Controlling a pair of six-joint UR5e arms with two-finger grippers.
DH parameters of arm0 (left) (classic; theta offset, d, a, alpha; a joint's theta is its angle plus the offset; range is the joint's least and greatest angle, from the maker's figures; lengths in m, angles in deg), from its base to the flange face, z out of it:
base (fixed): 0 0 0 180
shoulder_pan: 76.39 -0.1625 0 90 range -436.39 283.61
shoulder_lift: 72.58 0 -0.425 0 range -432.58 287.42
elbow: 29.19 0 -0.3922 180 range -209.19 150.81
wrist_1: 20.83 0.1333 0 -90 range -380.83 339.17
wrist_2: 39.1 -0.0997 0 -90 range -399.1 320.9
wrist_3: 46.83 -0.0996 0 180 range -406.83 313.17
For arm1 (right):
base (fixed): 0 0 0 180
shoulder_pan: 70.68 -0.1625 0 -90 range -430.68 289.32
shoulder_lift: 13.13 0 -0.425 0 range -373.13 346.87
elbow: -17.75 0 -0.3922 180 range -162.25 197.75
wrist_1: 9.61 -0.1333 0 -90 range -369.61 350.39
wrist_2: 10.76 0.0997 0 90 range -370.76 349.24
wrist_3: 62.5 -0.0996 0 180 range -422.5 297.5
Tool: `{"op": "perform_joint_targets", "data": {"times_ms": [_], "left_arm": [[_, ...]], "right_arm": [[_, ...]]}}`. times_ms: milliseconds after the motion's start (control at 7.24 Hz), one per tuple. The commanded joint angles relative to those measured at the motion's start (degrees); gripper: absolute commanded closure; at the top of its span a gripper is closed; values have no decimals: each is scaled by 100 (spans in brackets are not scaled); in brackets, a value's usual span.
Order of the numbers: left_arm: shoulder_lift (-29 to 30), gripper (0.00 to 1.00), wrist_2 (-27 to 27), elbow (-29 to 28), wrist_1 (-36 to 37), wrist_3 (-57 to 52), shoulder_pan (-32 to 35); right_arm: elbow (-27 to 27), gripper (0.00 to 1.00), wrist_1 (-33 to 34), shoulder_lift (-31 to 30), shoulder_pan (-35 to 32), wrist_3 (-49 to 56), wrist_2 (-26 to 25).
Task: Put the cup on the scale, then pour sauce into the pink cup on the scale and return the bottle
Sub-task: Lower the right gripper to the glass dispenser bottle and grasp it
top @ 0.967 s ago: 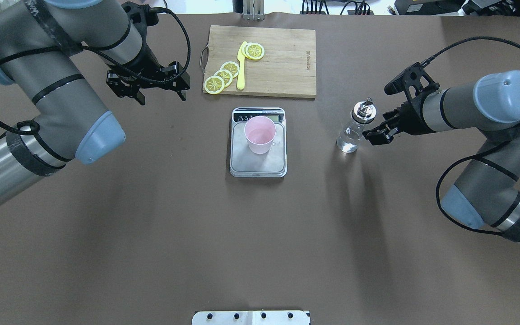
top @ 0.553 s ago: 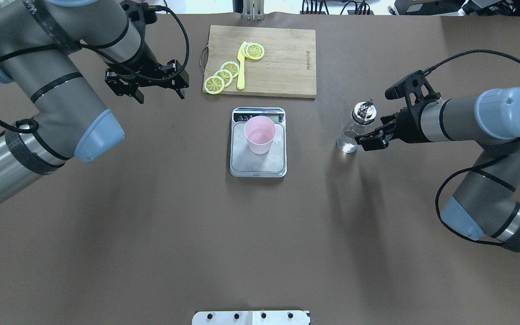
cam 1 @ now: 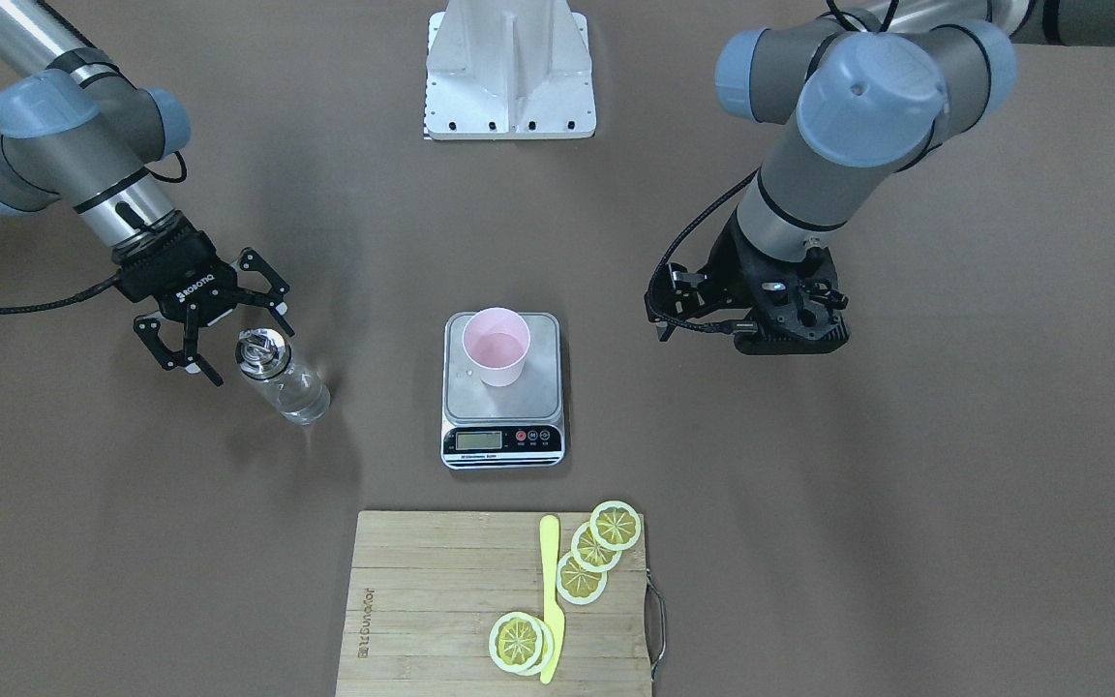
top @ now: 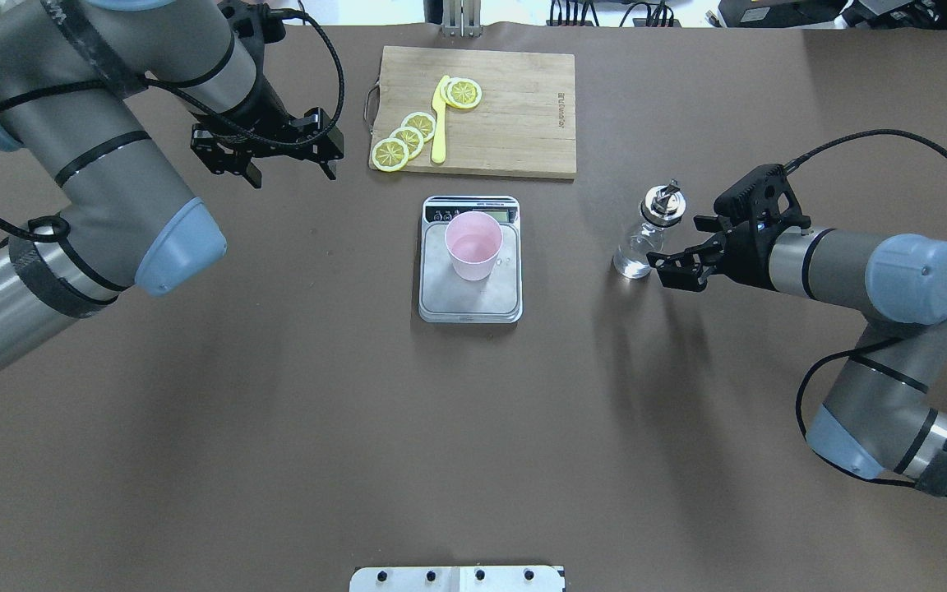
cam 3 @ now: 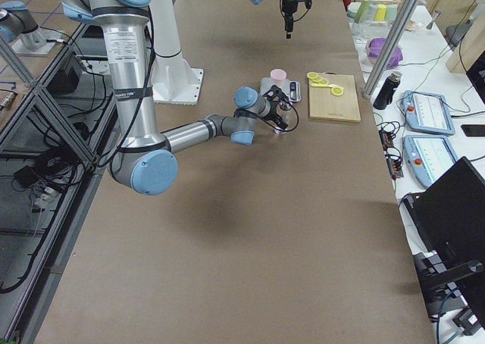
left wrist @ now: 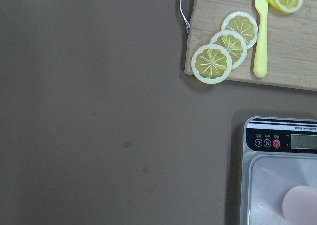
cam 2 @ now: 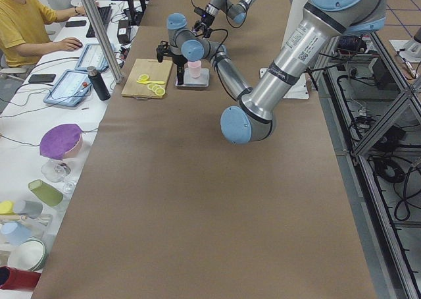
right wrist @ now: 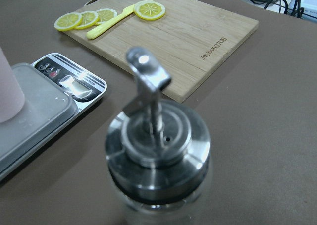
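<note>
The pale pink cup [top: 473,245] stands upright on the steel platform of the scale [top: 470,302], mid-table. The clear glass bottle [top: 640,245] with its metal cap and spout stands upright on the table, right of the scale; the clear sauce in it barely shows. My right gripper [top: 677,245] is open, level with the bottle, with its fingertips just at the bottle's right side, not closed on it. The right wrist view shows the cap [right wrist: 156,145] close up. My left gripper [top: 293,171] is open and empty, hanging left of the cutting board.
A bamboo cutting board [top: 515,115] with lemon slices [top: 408,136] and a yellow knife [top: 439,123] lies behind the scale. The robot's white base plate [top: 457,578] sits at the near edge. An operator's bench with tablets and cups runs along the far side.
My right gripper has swung lower and toward the near side, coming in slanted downward at the bottle's side. My left gripper has stayed still. Cup, scale and bottle have not moved.
</note>
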Motion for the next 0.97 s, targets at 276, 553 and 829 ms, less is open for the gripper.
{"op": "perform_joint_targets", "data": {"times_ms": [276,553,829], "left_arm": [[1,0,-6,101,98,0,2],[-8,0,-6,83,98,0,2],[-8,0,-6,83,124,0,-7]], "right_arm": [[-54,1,-499,-174,213,-14,-474],[-194,4,-911,-219,405,-58,-737],[-607,5,-1511,-114,992,-58,-1605]]}}
